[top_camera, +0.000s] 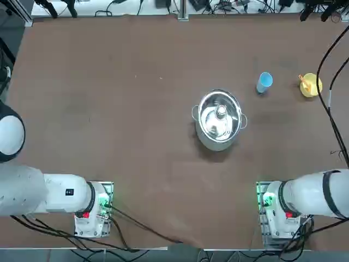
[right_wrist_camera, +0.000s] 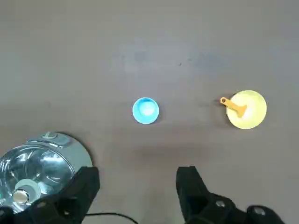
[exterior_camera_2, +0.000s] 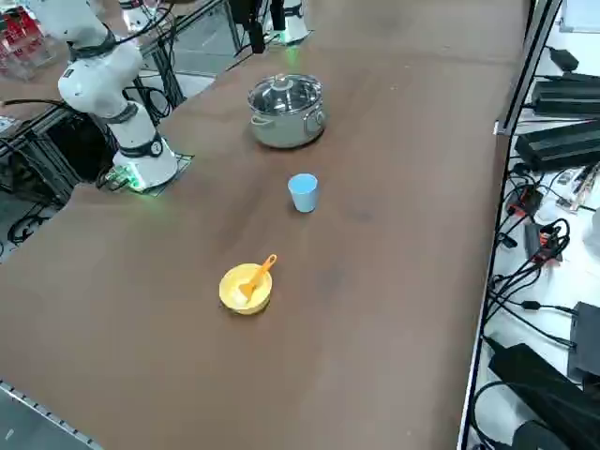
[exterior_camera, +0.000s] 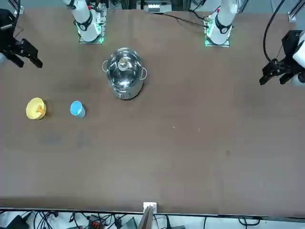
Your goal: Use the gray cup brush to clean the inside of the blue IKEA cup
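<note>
The blue IKEA cup [top_camera: 264, 82] [exterior_camera: 77, 109] [exterior_camera_2: 303, 192] [right_wrist_camera: 145, 110] stands upright with its mouth up on the brown table. Beside it is a small yellow bowl [top_camera: 313, 87] [exterior_camera_2: 236, 292] [right_wrist_camera: 254, 112]. The gray cup brush [top_camera: 303, 81] [exterior_camera_2: 259, 274] [right_wrist_camera: 232, 105] lies in that bowl, its orange handle sticking out over the rim toward the cup. My right gripper [right_wrist_camera: 138, 177] [exterior_camera: 28, 61] hangs high above the table, nearer the arm's base than the cup. It is open with nothing between its fingers, and it touches nothing.
A steel pot [top_camera: 219, 120] [exterior_camera: 125, 74] [exterior_camera_2: 286, 111] [right_wrist_camera: 37, 158] with a glass lid stands mid-table, further toward the left arm than the cup. Cables and power units [exterior_camera_2: 562, 141] lie past the table's far edge. Bare brown tabletop [top_camera: 109, 109] surrounds the objects.
</note>
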### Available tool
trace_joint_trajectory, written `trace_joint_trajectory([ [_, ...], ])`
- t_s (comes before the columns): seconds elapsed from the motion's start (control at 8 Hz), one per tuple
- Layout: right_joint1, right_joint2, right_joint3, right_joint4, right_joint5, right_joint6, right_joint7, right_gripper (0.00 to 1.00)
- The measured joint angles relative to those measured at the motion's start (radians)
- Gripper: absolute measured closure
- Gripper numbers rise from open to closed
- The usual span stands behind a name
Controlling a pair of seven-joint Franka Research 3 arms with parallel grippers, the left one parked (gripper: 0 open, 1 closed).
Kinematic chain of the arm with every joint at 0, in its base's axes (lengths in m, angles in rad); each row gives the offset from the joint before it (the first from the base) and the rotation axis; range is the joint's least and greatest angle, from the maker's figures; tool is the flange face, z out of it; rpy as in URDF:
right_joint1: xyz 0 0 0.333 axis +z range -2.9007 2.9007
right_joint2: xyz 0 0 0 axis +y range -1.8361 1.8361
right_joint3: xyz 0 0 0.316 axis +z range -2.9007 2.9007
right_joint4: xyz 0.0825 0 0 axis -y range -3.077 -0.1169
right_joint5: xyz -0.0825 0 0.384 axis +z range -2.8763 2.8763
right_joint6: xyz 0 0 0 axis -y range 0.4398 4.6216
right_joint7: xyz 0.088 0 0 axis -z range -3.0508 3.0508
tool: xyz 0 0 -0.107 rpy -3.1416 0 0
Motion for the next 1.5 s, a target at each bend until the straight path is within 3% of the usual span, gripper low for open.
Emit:
trace_joint_trajectory([
  [0.38,0.001,0.004,0.0,0.003,-0.022,-0.011,0.011,0.0],
  [0.62,0.004,0.055,0.001,0.003,-0.137,-0.017,0.039,0.0],
  [1.12,0.002,0.289,-0.005,-0.023,-0.345,0.025,0.156,0.0],
  [1.5,0.001,0.443,-0.006,-0.114,-0.526,0.215,0.345,0.04],
])
